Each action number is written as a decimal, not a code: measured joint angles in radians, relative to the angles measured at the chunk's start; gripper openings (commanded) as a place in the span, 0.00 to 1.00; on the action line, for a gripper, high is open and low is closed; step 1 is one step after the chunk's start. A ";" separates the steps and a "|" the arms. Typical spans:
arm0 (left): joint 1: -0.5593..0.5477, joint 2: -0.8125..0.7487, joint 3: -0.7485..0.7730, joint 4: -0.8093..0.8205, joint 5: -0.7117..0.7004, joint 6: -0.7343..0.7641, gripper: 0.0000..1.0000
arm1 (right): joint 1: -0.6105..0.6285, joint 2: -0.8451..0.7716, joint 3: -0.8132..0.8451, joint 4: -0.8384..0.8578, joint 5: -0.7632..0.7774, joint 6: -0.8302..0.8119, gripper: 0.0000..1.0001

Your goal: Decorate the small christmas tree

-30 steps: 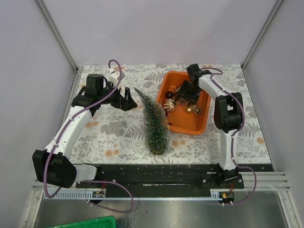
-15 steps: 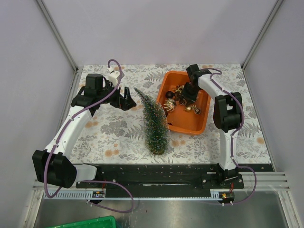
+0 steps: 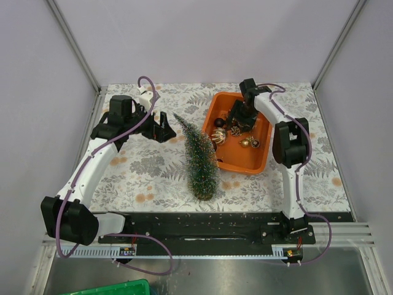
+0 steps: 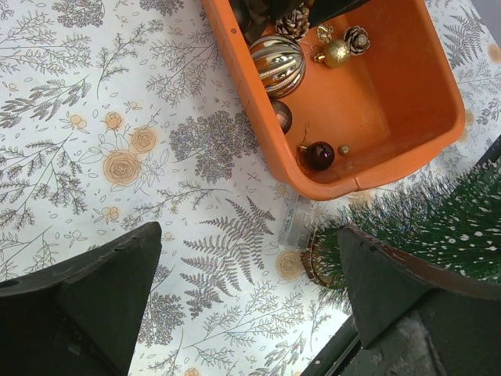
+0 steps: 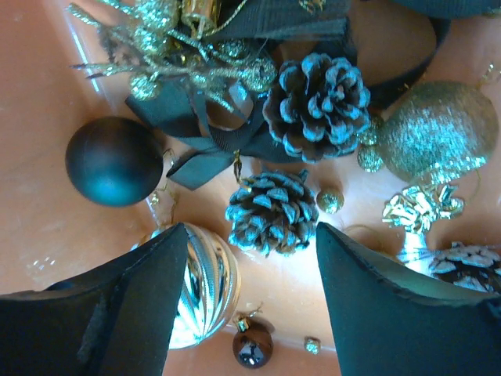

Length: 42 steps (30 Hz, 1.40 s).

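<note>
The small christmas tree (image 3: 199, 157) lies on its side on the floral table, tip toward the back, brown base (image 4: 313, 257) near the front. Its foliage also shows at the left wrist view's right edge (image 4: 454, 211). The orange tray (image 3: 258, 157) right of it holds ornaments. My left gripper (image 3: 161, 128) is open and empty, just left of the tree's tip. My right gripper (image 3: 238, 121) is open inside the tray, low over a frosted pinecone (image 5: 274, 211), with a ribbed gold ball (image 5: 205, 286) beside its left finger. A second pinecone (image 5: 317, 98), a dark ball (image 5: 113, 160) and a glittery gold ball (image 5: 438, 133) lie close by.
A black ribbon with gold sprigs (image 5: 211, 78) lies at the tray's back. A small dark red bauble (image 5: 252, 345) and a tiny gold bead (image 5: 312, 345) lie near the tray wall. A clear tag (image 4: 291, 223) lies between tree base and tray. Grey walls enclose the table.
My right gripper has shifted slightly back within the tray. The left arm and the tree have barely moved.
</note>
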 measured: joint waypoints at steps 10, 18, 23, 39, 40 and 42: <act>0.001 0.001 0.011 -0.005 -0.001 0.000 0.99 | 0.000 0.122 0.127 -0.115 -0.008 -0.005 0.57; 0.002 0.001 0.021 -0.002 -0.002 0.001 0.99 | 0.000 0.111 0.114 -0.106 -0.009 -0.011 0.45; 0.002 0.001 0.021 0.000 -0.002 -0.001 0.99 | 0.000 0.018 -0.013 -0.071 -0.009 -0.011 0.45; 0.004 -0.035 0.039 -0.016 0.002 -0.011 0.99 | -0.010 -0.661 -0.337 0.093 -0.245 0.004 0.49; 0.004 -0.043 0.039 -0.016 0.003 -0.011 0.99 | -0.010 -0.694 -0.340 0.105 -0.270 0.006 0.48; 0.004 -0.053 0.039 -0.018 0.005 -0.011 0.99 | -0.011 -0.743 -0.341 0.124 -0.311 0.008 0.48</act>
